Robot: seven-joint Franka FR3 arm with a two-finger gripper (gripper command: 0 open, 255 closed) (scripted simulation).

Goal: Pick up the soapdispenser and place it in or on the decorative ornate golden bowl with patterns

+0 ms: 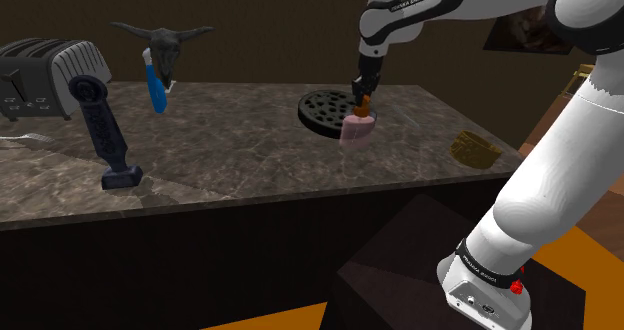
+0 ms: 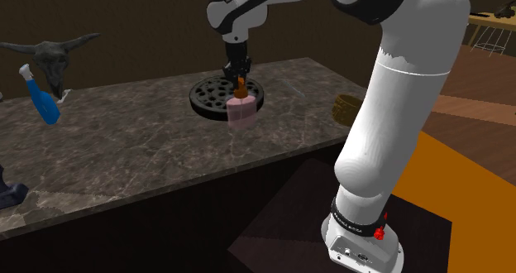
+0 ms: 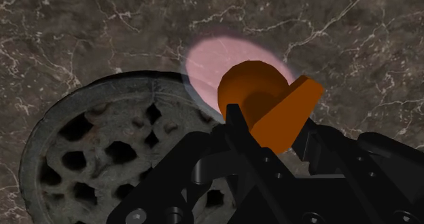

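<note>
Black fingers [image 3: 238, 131] of the gripper [image 3: 272, 124] are clamped on either side of the orange pump [image 3: 261, 97], so the soap dispenser [image 3: 217, 60] is held by its top. Its pale pink, see-through body hangs straight below the pump. From the shoulder view the gripper [image 1: 362, 88] points down from the white arm [image 1: 410, 13], with the dispenser [image 1: 358, 124] right at the edge of a disc [image 1: 322, 108]. That disc is a dark, round, shallow plate pierced with holes, and it looks nearly black rather than golden. The dispenser is beside the disc, not in the bowl, and I cannot tell whether its base touches the counter. The second exterior view has the pink body [image 2: 239, 112] just in front of the disc's rim [image 2: 203, 98]. Both are on a dark veined marble counter [image 1: 250, 153]. Further along it, toward the shoulder view's left, a blue spray bottle [image 1: 155, 86] leans beneath a horned skull ornament [image 1: 165, 43]. A dark tilted handle-shaped object [image 1: 105, 133] stands nearer the front edge, and a toaster [image 1: 45, 73] sits at the far left. The golden-brown patterned bowl [image 1: 475, 148] rests by the counter's right end, and the arm's dark box stand [image 1: 380, 288] is below it.
</note>
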